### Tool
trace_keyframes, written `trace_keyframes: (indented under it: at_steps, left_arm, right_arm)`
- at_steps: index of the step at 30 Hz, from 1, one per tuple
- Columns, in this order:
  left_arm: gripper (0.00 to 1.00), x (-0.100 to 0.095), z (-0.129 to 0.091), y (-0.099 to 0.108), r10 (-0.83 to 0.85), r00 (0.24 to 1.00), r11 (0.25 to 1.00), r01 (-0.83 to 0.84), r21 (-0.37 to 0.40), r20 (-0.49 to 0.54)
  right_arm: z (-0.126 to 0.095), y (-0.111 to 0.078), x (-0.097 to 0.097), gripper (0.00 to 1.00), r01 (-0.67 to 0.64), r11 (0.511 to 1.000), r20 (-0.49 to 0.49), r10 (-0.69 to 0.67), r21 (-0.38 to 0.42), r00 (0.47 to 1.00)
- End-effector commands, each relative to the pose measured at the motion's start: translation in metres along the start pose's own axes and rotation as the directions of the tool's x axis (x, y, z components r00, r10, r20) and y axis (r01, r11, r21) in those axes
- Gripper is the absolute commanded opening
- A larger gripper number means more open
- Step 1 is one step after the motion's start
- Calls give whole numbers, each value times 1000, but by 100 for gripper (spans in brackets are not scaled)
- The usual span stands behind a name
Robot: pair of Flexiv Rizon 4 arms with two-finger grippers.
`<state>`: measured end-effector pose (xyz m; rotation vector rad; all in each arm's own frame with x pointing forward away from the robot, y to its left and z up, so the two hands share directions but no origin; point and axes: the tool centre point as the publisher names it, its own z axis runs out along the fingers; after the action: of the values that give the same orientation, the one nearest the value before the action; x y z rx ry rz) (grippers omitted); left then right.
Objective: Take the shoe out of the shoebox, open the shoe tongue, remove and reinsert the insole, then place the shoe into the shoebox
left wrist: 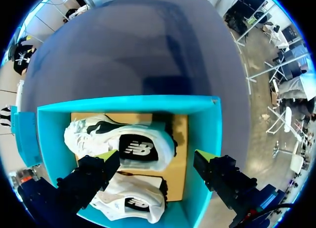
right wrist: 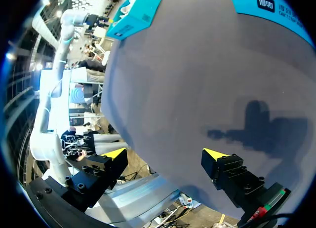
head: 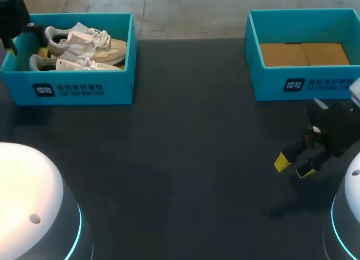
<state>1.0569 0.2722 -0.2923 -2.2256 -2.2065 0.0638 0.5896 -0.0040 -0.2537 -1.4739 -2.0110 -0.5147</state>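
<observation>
The left claw [left wrist: 158, 159] is hanging spread over the shoebox [left wrist: 128, 103] at ten o'clock on the surface [head: 185, 158], bracketing one shoe [left wrist: 118, 146]. It should be descending squarely and pinching the shoe's midfoot. The right claw [head: 293, 166] is idling spread at four o'clock.

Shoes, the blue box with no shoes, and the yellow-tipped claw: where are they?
Shoes [head: 107, 47], head view, on the far shoe's side.
Box without shoes [head: 306, 83], head view, on its front wall.
Right gripper [head: 293, 166], head view, midway between its yellow tips.
</observation>
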Motion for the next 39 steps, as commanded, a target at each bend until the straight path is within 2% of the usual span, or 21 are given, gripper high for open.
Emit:
trace_keyframes:
  at_steps: [1,24,34,39]
  left_arm:
    - [100,-1,9,3,-9,1000,1000,9,8,-2]
    - [100,3,43,12,-55,998,998,55,41,-22]
    - [85,0,54,16,-94,995,995,95,36,-39]
    - [83,1,55,15,-95,995,995,96,40,-39]
  right_arm:
    - [1,-1,0,100,-2,1000,3,2,-1,1000]
    - [1,-1,0,100,-2,1000,3,2,-1,1000]
    - [1,-1,0,100,-2,1000,3,2,-1,1000]
    - [1,-1,0,100,-2,1000,3,2,-1,1000]
